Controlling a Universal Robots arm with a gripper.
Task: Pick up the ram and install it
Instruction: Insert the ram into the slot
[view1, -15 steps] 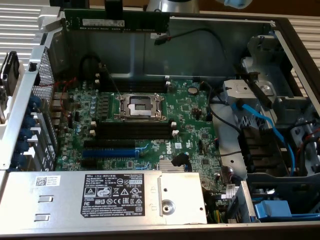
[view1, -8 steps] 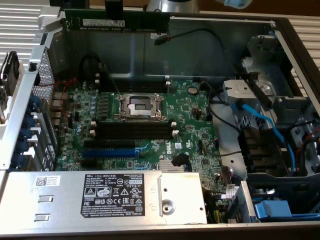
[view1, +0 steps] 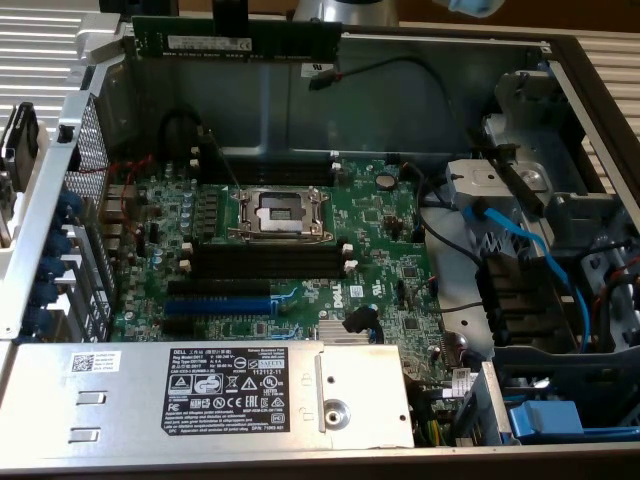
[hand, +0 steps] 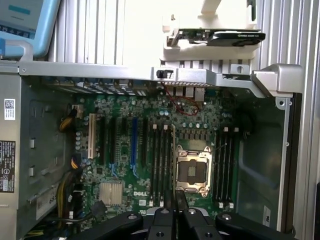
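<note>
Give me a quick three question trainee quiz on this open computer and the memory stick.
1. True or false: the long, flat, dark green-black ram stick with a white label is seated in a motherboard slot.
2. The square metal processor socket is: A) bare, no cooler; B) under a heatsink; C) under a fan.
3. Fill in: the one brightly coloured long plastic expansion slot is ____.
Key: 1 false; 2 A; 3 blue.
</note>
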